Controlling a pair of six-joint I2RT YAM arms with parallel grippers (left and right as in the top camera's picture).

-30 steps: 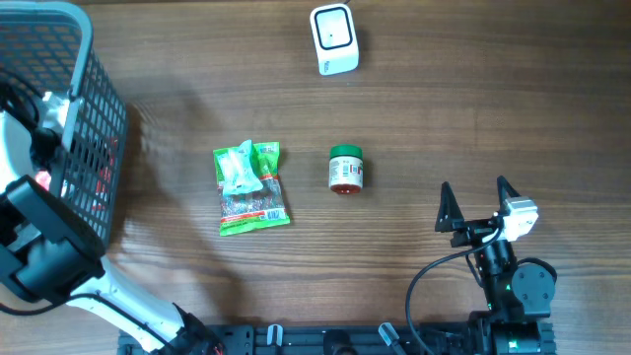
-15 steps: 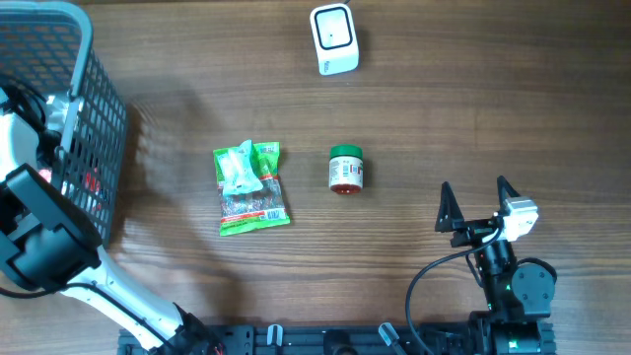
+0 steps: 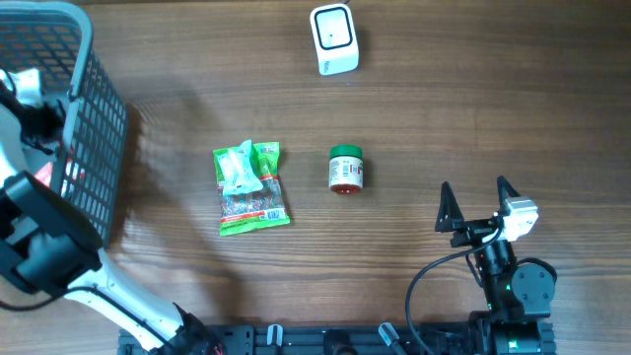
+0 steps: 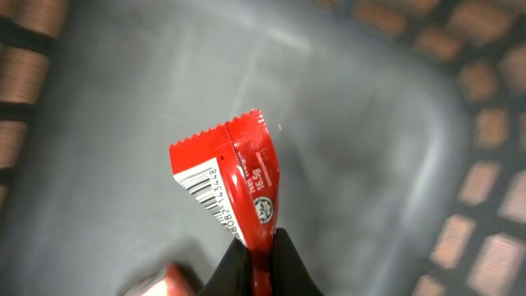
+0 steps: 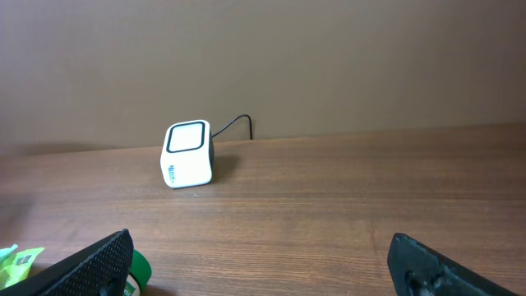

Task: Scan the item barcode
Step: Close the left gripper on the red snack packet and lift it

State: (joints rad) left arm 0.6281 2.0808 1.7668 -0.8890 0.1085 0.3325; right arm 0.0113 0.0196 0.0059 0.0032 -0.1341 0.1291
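While the right arm has not moved over the last second, the left arm has shifted inside the grey plastic mesh basket [image 3: 97,110] at the far left of the brown wooden table [image 3: 444,99]. From overhead, its white wrist now sits a little further back in the basket than a second ago, and the black arm section outside the basket has swung slightly with it.

The left gripper [image 4: 256,247], which stood apart a second ago, has now come together. Its wrist camera shows the two black fingers pinched on the lower end of a small red foil packet [image 4: 238,185] with a zigzag-cut top edge. The packet stands up from the fingers over the grey basket floor. A white barcode panel [image 4: 201,185] shows on its left face, tilted. The packet is lifted off the floor.

The right gripper [image 3: 474,187] rests near the front right of the table with its two black fingers spread wide, holding nothing, exactly as before.

Everything else lies where it did. A white box-shaped scanner with a dark-framed window [image 3: 333,39] stands at the back of the table. A green plastic snack bag [image 3: 250,187] lies flat near the middle, and a small jar with a green lid [image 3: 346,169] lies just to its right, apart from it.
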